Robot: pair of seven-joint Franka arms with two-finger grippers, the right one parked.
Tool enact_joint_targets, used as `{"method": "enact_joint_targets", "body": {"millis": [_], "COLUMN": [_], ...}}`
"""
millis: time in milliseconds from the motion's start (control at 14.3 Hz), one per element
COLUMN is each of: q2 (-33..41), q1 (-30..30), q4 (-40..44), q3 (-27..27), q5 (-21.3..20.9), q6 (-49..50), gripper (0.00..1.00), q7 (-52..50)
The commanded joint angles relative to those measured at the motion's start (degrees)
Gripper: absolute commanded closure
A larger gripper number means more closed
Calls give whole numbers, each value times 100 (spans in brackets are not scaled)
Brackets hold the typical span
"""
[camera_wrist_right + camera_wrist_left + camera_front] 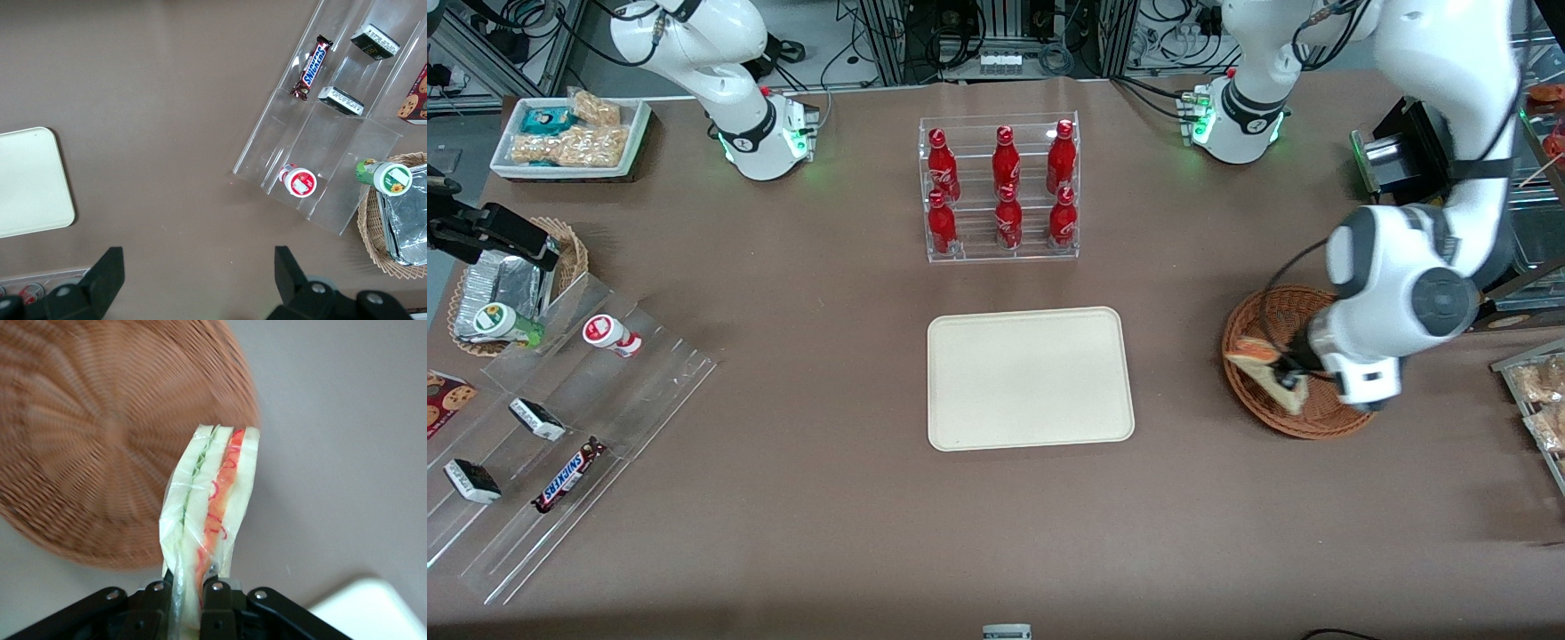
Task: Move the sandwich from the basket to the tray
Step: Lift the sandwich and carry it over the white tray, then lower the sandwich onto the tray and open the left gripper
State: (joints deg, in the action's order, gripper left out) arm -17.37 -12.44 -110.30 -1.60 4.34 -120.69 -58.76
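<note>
Front view: the end effector [1288, 380] pinches the sandwich [1258, 357] above the basket [1272, 329]; the tray [1030, 378] lies sideways toward the bench's middle.

Left wrist view: sandwich [212, 510] extends lengthwise from the fingers [215, 593], tray corner [370, 610] near.

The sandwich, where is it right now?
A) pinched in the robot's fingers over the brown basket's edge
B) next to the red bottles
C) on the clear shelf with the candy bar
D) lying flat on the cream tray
A: the gripper has its fingers shut on the sandwich, holding it up above the rim of the basket, and the tray holds nothing.
</note>
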Motion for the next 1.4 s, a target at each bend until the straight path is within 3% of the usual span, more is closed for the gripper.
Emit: {"method": "enact_joint_targets", "body": {"millis": [0, 279, 628, 907, 1326], "q2": [-362, -1022, -1592, -2445, -2499], "q1": [-775, -1611, -2534, -2947, -3001], "q4": [473, 1335, 1607, 2530, 2593], "q3": [-86, -86, -86, -95, -86], "q5": [67, 303, 322, 305, 340], "q6": [81, -85, -1009, -957, -720], "gripper": [88, 88, 88, 88, 87], "q7": [75, 84, 365, 365, 1103]}}
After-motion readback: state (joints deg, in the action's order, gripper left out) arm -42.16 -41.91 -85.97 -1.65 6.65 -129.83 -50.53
